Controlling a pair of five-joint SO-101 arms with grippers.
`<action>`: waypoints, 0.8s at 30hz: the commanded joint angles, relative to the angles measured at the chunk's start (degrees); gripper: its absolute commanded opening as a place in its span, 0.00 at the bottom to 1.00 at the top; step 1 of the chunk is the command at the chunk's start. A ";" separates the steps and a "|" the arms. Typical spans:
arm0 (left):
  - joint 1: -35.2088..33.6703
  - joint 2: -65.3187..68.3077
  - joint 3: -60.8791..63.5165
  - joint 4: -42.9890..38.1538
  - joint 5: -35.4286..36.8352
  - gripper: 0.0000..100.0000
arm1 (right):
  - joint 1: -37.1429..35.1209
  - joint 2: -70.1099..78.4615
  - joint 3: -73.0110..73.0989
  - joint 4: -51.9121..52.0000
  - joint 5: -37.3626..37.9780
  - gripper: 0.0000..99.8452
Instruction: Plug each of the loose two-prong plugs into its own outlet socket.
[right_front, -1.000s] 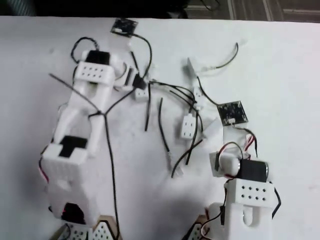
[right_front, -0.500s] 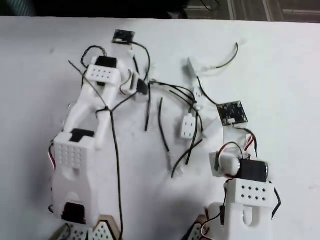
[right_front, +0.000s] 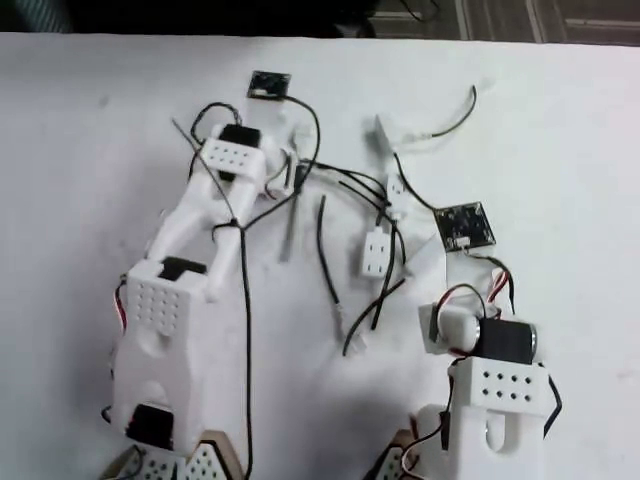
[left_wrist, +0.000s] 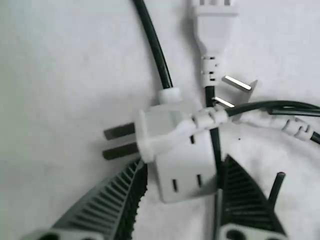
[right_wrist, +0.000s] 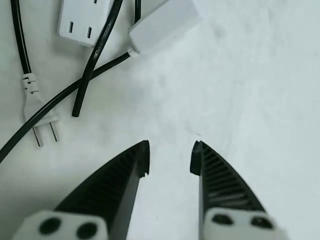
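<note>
Over the cable tangle at the far middle of the white table (right_front: 560, 150), the left gripper (left_wrist: 184, 164) stands spread open, its ribbed jaws on either side of a white outlet socket (left_wrist: 181, 187). A white two-prong plug (left_wrist: 162, 131) lies across the top of that socket, dark prongs pointing away from the slots, and black cords (left_wrist: 152, 47) cross close by. The right gripper (right_wrist: 170, 150) hangs released over bare tabletop, near a second socket (right_wrist: 82, 19) and a loose plug (right_wrist: 36, 112) with its prongs free. No plug appears seated yet. The step in hand looks like a grasp. The left jaws would do best to close squarely on one item alone, not on socket and cord together, leaving the slots uncovered. The plug then needs turning so its prongs face the slots and line up straight before any push.
</note>
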 joint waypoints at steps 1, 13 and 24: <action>-2.15 -1.01 -2.37 -0.44 -0.09 0.03 | 0.66 -0.66 -0.26 -0.57 -0.26 0.14; -1.45 -5.67 -2.20 16.44 -2.81 0.02 | 0.66 -0.66 0.26 -0.66 -0.18 0.14; 1.54 -17.71 10.55 26.29 -16.35 0.02 | 0.66 -0.66 0.35 -0.57 0.00 0.14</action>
